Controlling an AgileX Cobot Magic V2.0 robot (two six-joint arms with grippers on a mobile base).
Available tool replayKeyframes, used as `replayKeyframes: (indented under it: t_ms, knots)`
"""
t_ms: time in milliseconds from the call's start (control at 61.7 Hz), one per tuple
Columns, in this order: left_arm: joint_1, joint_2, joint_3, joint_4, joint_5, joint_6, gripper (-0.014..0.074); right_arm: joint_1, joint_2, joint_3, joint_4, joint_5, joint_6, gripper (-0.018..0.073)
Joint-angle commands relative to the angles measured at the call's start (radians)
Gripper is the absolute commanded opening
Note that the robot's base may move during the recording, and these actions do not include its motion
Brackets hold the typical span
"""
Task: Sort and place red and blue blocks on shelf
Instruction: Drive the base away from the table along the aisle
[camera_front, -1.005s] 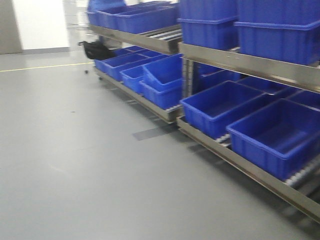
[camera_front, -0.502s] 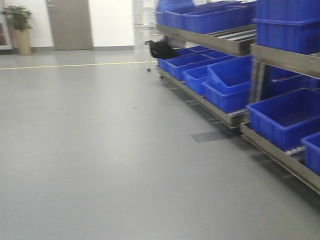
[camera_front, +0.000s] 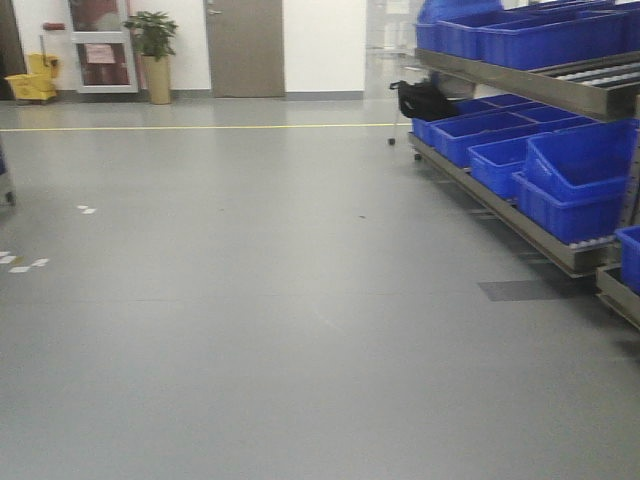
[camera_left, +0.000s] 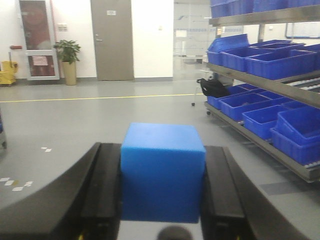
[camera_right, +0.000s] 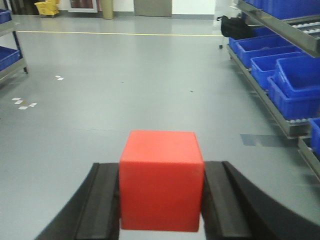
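Observation:
My left gripper (camera_left: 162, 187) is shut on the blue block (camera_left: 162, 170), held between its two black fingers (camera_left: 102, 185). My right gripper (camera_right: 161, 197) is shut on the red block (camera_right: 161, 180) in the same way. The shelf, a steel rack of rails and roller tracks, runs along the right side in the front view (camera_front: 545, 85), in the left wrist view (camera_left: 260, 72) and in the right wrist view (camera_right: 280, 22). Both grippers are well away from it, over open floor. Neither gripper shows in the front view.
Large blue bins (camera_front: 560, 190) fill the shelf's tiers. A black bag (camera_front: 425, 100) is at the shelf's far end. A potted plant (camera_front: 155, 55), a yellow mop bucket (camera_front: 30, 80) and a door (camera_front: 245, 45) stand at the far wall. Another rack with blue bins (camera_right: 7, 50) is at left.
The front view has swung left: the shelf and its bins slid from the centre to the right edge, and the far wall, door, plant and mop bucket came into view.

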Motion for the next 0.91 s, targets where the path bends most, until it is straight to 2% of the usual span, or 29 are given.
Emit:
replayKeyframes:
  t_ms: [0,891]
  knots:
    - [0.000,0.008,-0.028,0.000,-0.087,0.000,0.0124,-0.006,0.003,-0.028,-0.011,-0.087,-0.007,0.0377]
    - [0.000,0.008,-0.028,0.000,-0.087,0.000,0.0124,-0.006,0.003,-0.028,-0.011,-0.087,-0.007,0.0377]
